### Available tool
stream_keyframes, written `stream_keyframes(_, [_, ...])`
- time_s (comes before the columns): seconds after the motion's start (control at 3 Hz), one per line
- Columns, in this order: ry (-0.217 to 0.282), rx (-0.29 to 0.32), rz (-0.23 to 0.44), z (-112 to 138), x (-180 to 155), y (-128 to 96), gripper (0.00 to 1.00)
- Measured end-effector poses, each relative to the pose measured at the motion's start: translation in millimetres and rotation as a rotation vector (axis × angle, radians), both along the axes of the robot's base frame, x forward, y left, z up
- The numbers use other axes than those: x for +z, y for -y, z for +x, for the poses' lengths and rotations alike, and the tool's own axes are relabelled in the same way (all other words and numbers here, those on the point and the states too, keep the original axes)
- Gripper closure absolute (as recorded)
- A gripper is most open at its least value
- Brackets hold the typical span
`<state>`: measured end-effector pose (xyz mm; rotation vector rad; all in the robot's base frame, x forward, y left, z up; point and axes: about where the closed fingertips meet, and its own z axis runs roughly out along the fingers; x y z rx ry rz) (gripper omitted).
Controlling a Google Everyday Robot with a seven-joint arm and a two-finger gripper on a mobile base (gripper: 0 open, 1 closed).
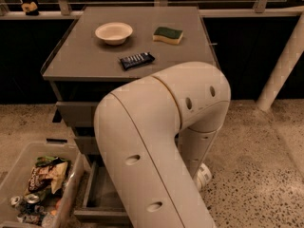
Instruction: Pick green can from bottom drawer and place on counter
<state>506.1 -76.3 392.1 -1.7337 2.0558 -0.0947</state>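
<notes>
The counter is a grey square cabinet top at the upper middle. The bottom drawer stands pulled open at the lower left; only its left strip of dark floor shows. The green can is hidden from view. My big white arm bends across the middle and covers most of the drawer. The gripper is hidden behind the arm, reaching down on the cabinet's right side.
On the counter lie a white bowl, a green-and-yellow sponge and a dark blue snack bar wrapper. A clear bin with wrappers and cans stands at the lower left. A white pole leans at the right.
</notes>
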Motion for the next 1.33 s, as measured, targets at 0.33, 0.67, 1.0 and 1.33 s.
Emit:
stream_keyframes(0.33, [0.077,0.017,0.043,-15,45,12,1.00])
stream_keyframes(0.67, [0.175,0.020,0.067,-46,98,40,1.00])
stream_keyframes(1.0, [0.327,-0.058,0.090,-111,160,109,1.00])
stream_keyframes(1.33, [0.326,-0.057,0.090,-111,160,108,1.00])
